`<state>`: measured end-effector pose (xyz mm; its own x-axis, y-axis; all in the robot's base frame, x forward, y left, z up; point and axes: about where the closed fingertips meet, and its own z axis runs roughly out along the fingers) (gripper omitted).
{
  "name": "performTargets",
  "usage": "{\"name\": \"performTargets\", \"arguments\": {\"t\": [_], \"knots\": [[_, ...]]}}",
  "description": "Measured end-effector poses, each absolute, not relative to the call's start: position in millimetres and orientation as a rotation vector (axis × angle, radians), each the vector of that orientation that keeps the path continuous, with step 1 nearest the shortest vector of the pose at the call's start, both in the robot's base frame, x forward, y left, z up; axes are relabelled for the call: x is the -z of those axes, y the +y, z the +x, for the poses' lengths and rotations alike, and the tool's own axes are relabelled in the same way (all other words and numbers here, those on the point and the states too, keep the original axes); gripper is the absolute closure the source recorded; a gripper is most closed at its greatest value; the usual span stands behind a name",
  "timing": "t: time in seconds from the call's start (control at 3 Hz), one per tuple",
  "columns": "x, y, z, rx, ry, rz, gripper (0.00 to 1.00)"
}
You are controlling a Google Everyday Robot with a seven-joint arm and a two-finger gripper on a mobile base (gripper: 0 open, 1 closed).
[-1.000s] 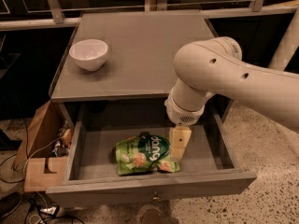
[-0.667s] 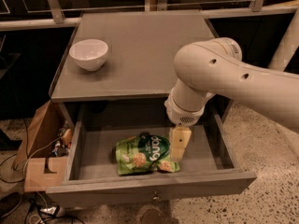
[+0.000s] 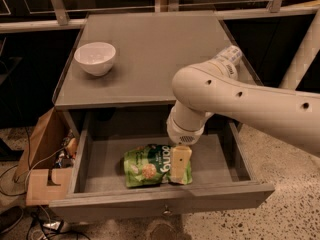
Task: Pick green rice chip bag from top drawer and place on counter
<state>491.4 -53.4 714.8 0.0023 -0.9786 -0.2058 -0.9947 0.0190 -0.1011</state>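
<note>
The green rice chip bag [image 3: 146,167] lay flat in the open top drawer [image 3: 165,202]. The gripper [image 3: 181,160] sat over its right end; not holding it. Judged light, crinkly, slippery, crushable: pinch the bag's edge.

Grey counter [image 3: 160,59], white bowl [image 3: 95,58] resting on its left side, claw [image 3: 180,163] below in the open top drawer [image 3: 160,204]

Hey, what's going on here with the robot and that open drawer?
The robot's arm reaches down into the open top drawer, with its gripper at the right end of the green rice chip bag lying on the drawer floor. The bag is not yet on the counter, where a white bowl sits.
</note>
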Motion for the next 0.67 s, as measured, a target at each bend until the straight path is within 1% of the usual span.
{"name": "performTargets", "arguments": {"t": [0.33,0.67], "knots": [[-705,-52,489,-0.131,2.081,-2.027,0.00],[-687,-55,501,-0.131,2.117,-1.987,0.00]]}}
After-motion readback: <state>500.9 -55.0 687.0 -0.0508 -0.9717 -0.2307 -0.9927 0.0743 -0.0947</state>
